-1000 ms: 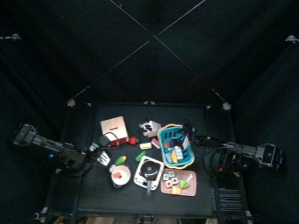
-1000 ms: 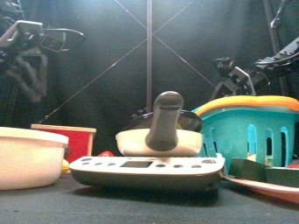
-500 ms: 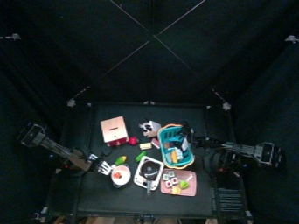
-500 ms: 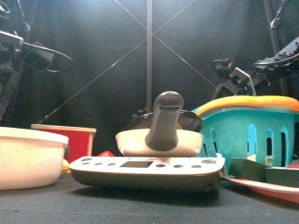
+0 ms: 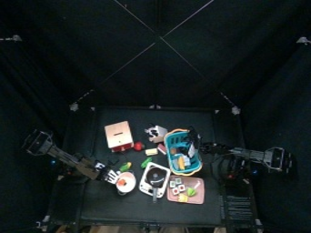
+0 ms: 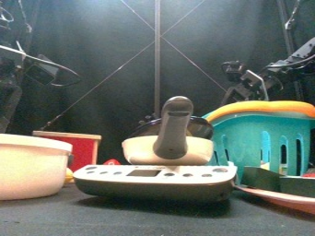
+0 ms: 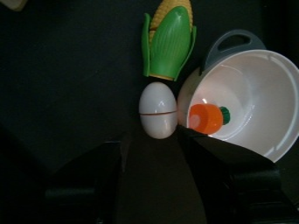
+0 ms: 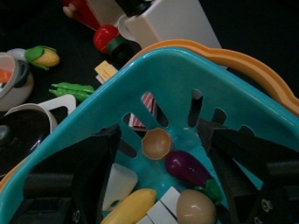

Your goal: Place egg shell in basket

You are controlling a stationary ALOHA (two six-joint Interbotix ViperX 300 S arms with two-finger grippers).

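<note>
Through the left wrist view we look down past our left claw (image 7: 149, 156), whose jaws stand wide apart with nothing between them. Just ahead of the jaw tips lies the white egg (image 7: 158, 110) with a faint seam around its middle, resting on the dark surface (image 7: 70, 79). Beyond the egg, and touching or nearly touching its far end, is a toy corn cob (image 7: 170, 40) in green husk. To one side of the egg sits a white pot (image 7: 251, 96) with a grey handle, holding a small orange carrot piece (image 7: 207, 118); the egg lies just beside the pot's rim.

From above, we find the left claw (image 5: 102, 167) low over the surface at the near left, with the pot (image 5: 126, 182) just beside it. The basket (image 5: 183, 149), teal-blue with an orange rim, stands well apart from this claw, towards the right, past a pinkish-tan box (image 5: 119, 134) and a pale scale-like device (image 5: 157, 179).

Our right claw (image 8: 158, 144) also stands wide open and empty, hanging just over the basket (image 8: 233, 96), with the jaw tips over its contents. Between the jaws we see a brownish half shell (image 8: 156, 143) inside the basket, with a purple aubergine (image 8: 187, 164) just next to it.

In the front view, the basket (image 6: 262, 136) rises at the right behind the device (image 6: 154, 179).
</note>
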